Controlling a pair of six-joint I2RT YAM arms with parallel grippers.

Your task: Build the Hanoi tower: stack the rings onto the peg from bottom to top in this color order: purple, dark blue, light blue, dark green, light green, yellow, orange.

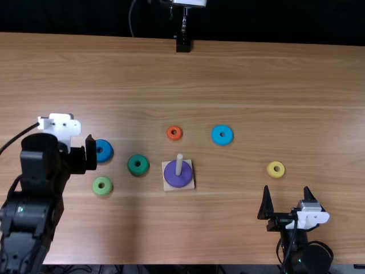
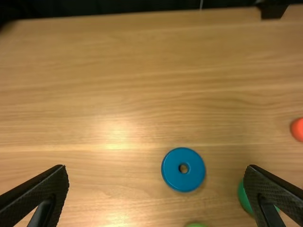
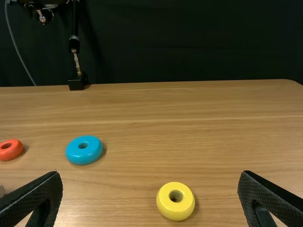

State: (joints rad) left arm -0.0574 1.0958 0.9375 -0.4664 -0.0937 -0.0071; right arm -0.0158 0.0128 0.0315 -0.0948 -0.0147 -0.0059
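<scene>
My left gripper (image 1: 90, 153) is over the table's left side, close to the dark blue ring (image 1: 104, 150). In the left wrist view, the left gripper (image 2: 156, 194) stands open, the dark blue ring (image 2: 183, 169) lying on the table beyond its fingertips. The purple ring (image 1: 178, 174) sits around the peg (image 1: 179, 164) on its base. Loose on the table are the dark green ring (image 1: 138, 165), light green ring (image 1: 102, 186), orange ring (image 1: 174, 133), light blue ring (image 1: 222, 135) and yellow ring (image 1: 275, 169). My right gripper (image 1: 286, 197), open and empty, is near the yellow ring; the right gripper (image 3: 149, 196) shows again in its wrist view.
A black stand (image 1: 183, 44) is at the far edge of the table (image 1: 274, 80). The peg's square wooden base (image 1: 179, 188) rests near the middle. Dark cables run along the near edge.
</scene>
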